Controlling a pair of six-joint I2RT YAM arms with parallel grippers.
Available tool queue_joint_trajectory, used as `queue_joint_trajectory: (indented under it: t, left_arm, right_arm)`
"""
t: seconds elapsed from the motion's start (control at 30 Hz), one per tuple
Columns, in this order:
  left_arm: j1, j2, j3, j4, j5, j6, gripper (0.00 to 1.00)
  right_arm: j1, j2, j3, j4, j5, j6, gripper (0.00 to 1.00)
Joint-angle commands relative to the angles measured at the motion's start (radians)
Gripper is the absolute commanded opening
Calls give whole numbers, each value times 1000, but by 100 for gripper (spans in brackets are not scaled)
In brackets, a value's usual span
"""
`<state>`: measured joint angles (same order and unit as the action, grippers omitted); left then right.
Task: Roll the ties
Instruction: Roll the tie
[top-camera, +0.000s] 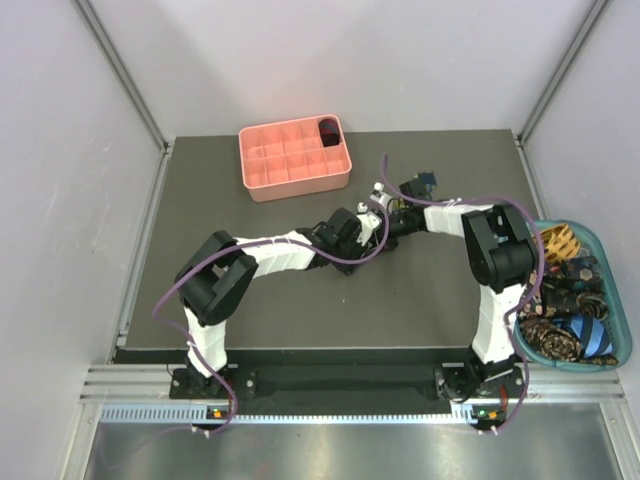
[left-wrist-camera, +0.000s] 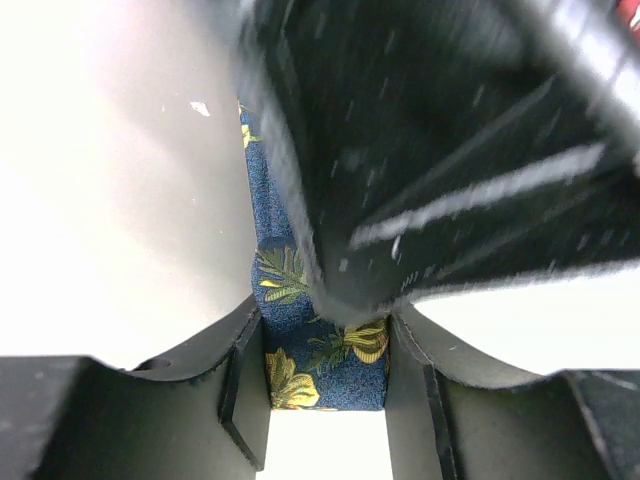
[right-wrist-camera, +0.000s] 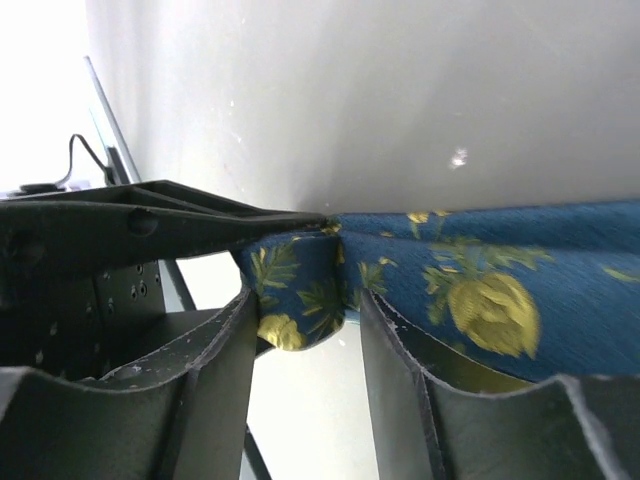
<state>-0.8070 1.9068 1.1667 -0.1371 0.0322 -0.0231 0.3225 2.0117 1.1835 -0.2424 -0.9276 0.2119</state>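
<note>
A navy tie with yellow flowers (left-wrist-camera: 330, 370) lies along the table, with both my grippers at its near end. Its fabric fills the gap between the fingers of my left gripper (left-wrist-camera: 325, 325), which is shut on it. The black finger of the other arm (left-wrist-camera: 450, 150) looms right over it. In the right wrist view a folded end of the tie (right-wrist-camera: 300, 290) hangs loosely between the fingers of my right gripper (right-wrist-camera: 305, 300), which stand open around it. The strip (right-wrist-camera: 480, 290) runs off to the right. From above, the left gripper (top-camera: 368, 228) and right gripper (top-camera: 385, 212) nearly touch.
A salmon-pink grid tray (top-camera: 262, 180) stands at the back of the mat, with one dark coiled tie (top-camera: 328, 130) in its far right cell. A teal basket (top-camera: 600, 238) at the right edge holds several more ties (top-camera: 570, 330). Purple cables loop around both arms.
</note>
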Motion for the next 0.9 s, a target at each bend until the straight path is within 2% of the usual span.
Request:
queue_joint_trajectory:
  t: [0.0, 0.2, 0.27, 0.4, 0.43, 0.53, 0.73, 0.87]
  left_arm:
    - [-4, 57, -13, -121, -2, -9, 26]
    - [-4, 74, 25, -183, -9, -17, 25]
    - [-4, 84, 53, -222, -8, -28, 24]
    - [-4, 113, 112, -318, 0, -43, 24]
    - [-4, 136, 152, -385, -5, -54, 23]
    - [-3, 191, 223, -484, -20, -67, 21]
    - [-6, 251, 312, -578, 9, -64, 20]
    - [-6, 274, 356, -633, 5, -67, 20]
  right_arm:
    - [-65, -64, -31, 123, 23, 49, 45]
    - [-146, -175, -156, 306, 65, 182, 46]
    - [-172, -226, -197, 313, 110, 198, 43]
    - [-174, -339, -283, 327, 209, 185, 44]
    - [-172, -365, -307, 331, 248, 182, 44]
    - [-148, -468, -412, 368, 308, 172, 44]
    - [-63, -675, -606, 419, 493, 176, 41]
    - [73, -847, -712, 411, 676, 169, 40]
